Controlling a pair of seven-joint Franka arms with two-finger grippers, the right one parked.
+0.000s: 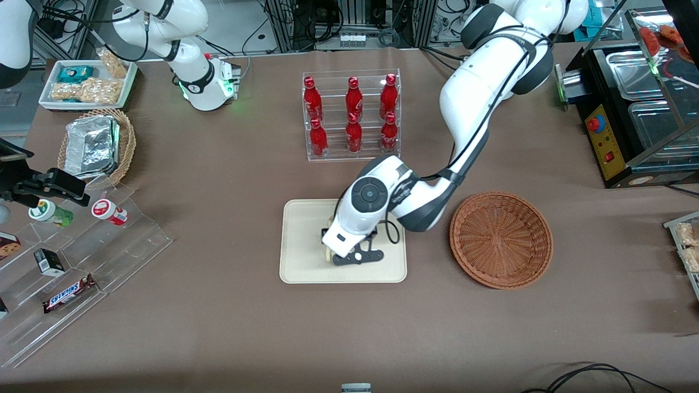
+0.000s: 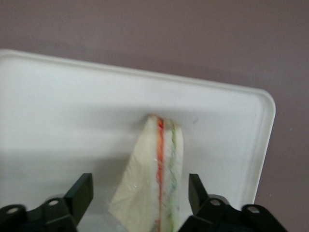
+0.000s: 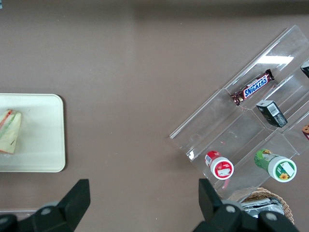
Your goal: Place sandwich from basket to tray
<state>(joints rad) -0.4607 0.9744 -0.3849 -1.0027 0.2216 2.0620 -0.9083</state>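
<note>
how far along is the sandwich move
Nearly done: the basket holds nothing and the sandwich lies on the tray. The gripper hangs just above it, fingers open and apart from the bread. Left: lifting the arm away.

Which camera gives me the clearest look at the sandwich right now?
The left wrist view: the sandwich lies on the tray between the open gripper fingers, filling stripes visible. The front view hides most of it under the gripper; the right wrist view shows it cut off at the picture's edge.
</note>
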